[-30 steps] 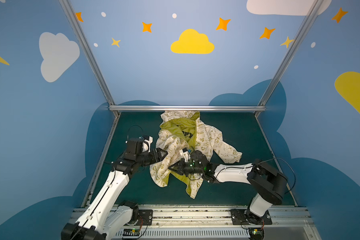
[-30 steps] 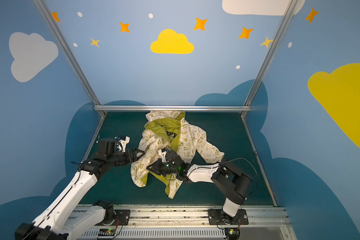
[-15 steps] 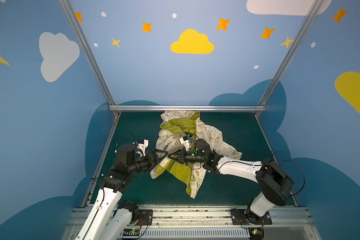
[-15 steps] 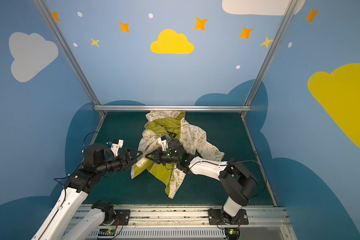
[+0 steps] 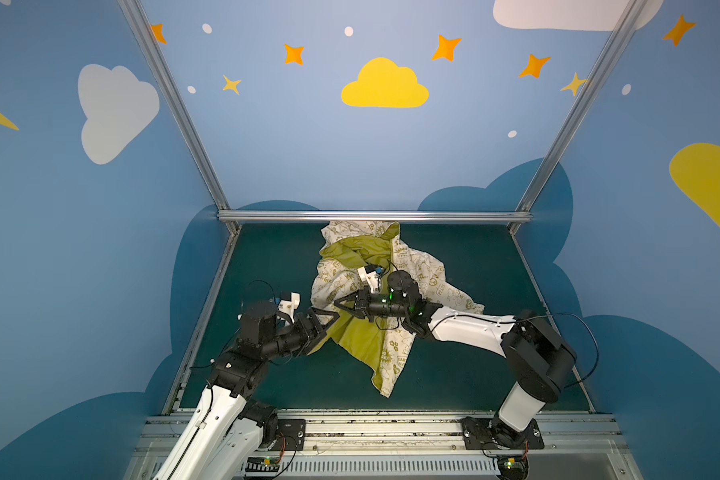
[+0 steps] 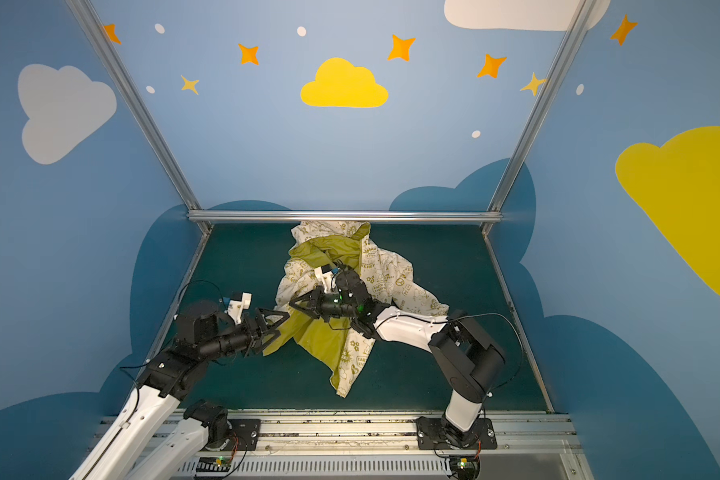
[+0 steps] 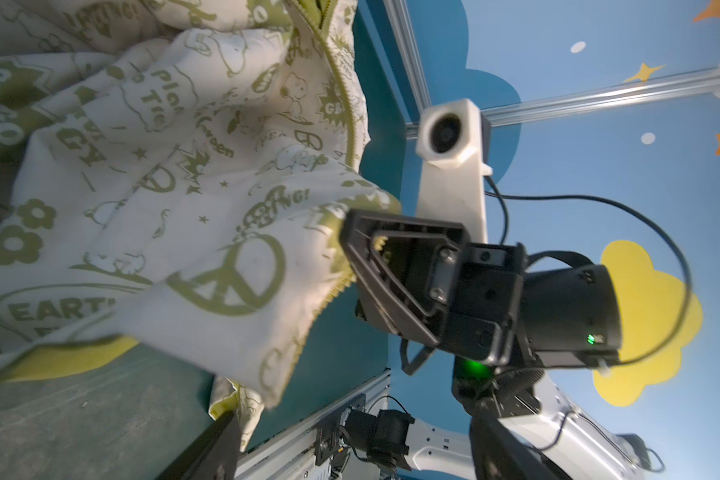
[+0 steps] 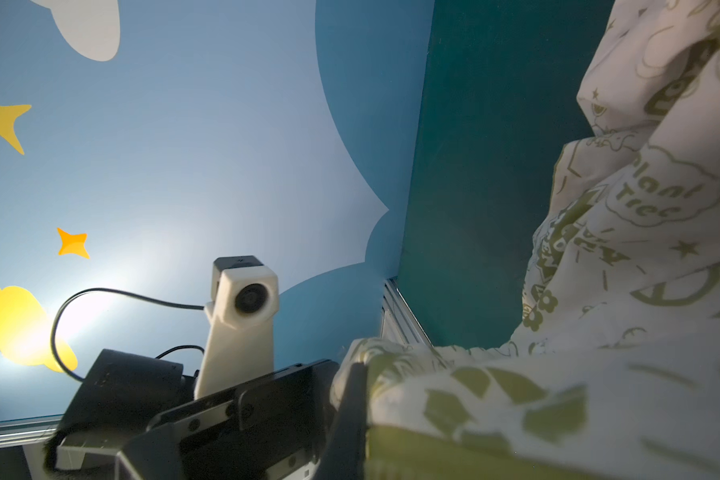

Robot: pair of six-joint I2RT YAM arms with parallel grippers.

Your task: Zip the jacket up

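The jacket [image 5: 417, 272] [image 6: 391, 276] lies crumpled mid-mat, cream with olive doodles. Its yellow-green lining [image 5: 358, 336] shows where a front panel is lifted. My right gripper [image 5: 338, 302] [image 6: 294, 301] is shut on that panel's edge and holds it off the mat. In the left wrist view the right gripper [image 7: 352, 232] pinches the cloth beside the olive zipper [image 7: 350, 124]. My left gripper [image 5: 326, 321] [image 6: 278, 319] stands open just left of the hanging panel with nothing between its fingers [image 7: 208, 453]. In the right wrist view the jacket [image 8: 599, 332] fills one side against my finger [image 8: 350, 419].
The dark green mat [image 5: 267, 270] is ringed by blue walls and an aluminium rail [image 5: 375, 216] at the back. The arm bases sit on the metal strip [image 5: 371, 428] at the front edge.
The right gripper has lifted the jacket's panel edge up and away from the front, turning more lining into view. The left arm has drawn back and down, its jaws widening.
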